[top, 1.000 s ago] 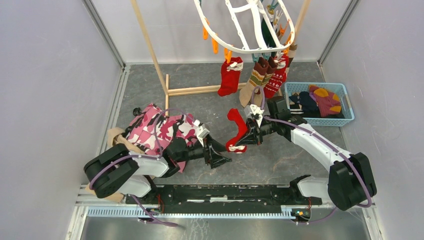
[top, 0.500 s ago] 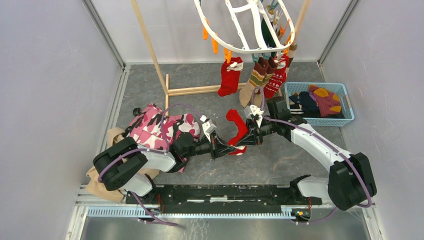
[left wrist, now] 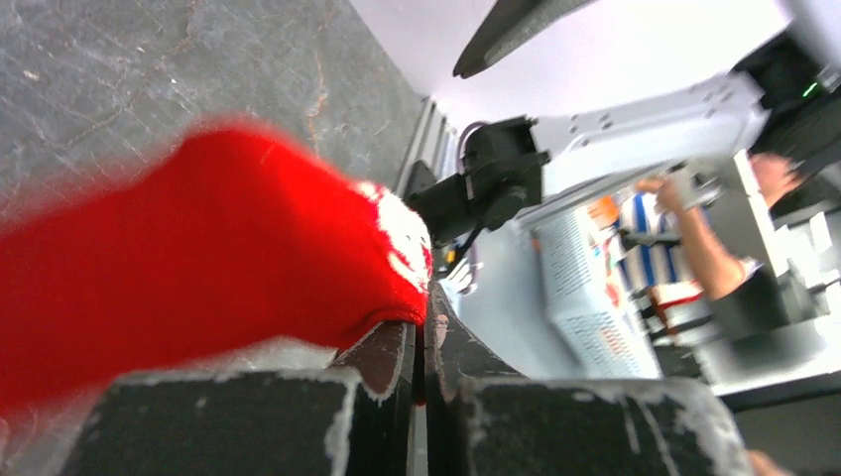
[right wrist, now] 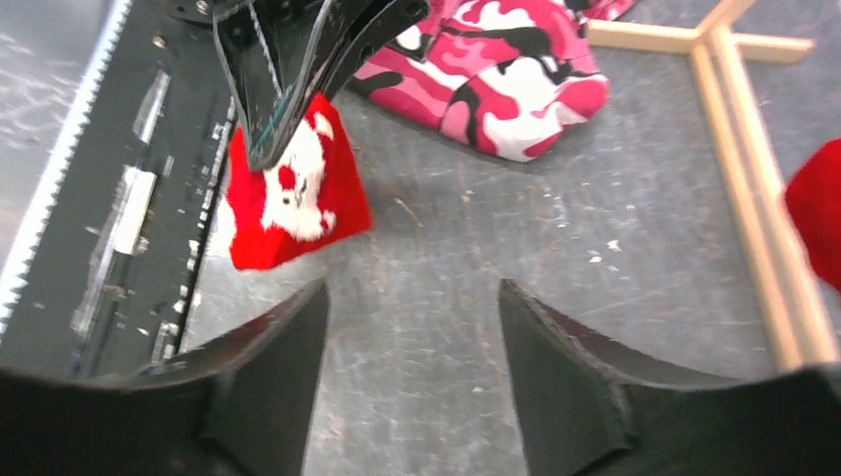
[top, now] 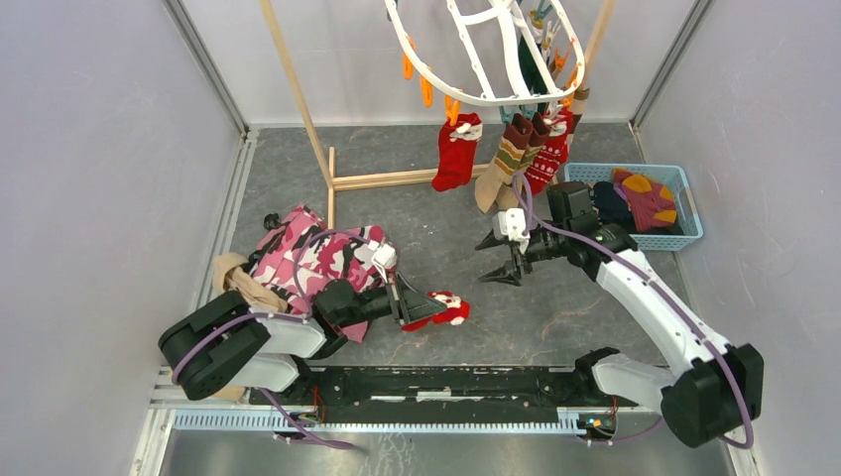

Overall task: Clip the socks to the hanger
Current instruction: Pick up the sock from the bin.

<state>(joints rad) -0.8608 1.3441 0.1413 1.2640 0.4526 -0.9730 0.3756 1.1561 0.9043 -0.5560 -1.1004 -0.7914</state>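
While L tool (top: pixel 410 309) pinches red sock (top: pixel 441 309), R tool's (top: pixel 493 263) jaws stand apart.

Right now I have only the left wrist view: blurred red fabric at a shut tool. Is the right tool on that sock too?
Observer: No. From the top camera, the right tool stands open and apart from the red sock, with bare floor between them.
Operator: Where does the left tool grip it?
Observer: The right wrist view shows the left tool pinching the edge of the white-patterned end.
Operator: Anything on the hanger yet?
Observer: At least three hanging socks dangle below the hanger, seen from the top camera.
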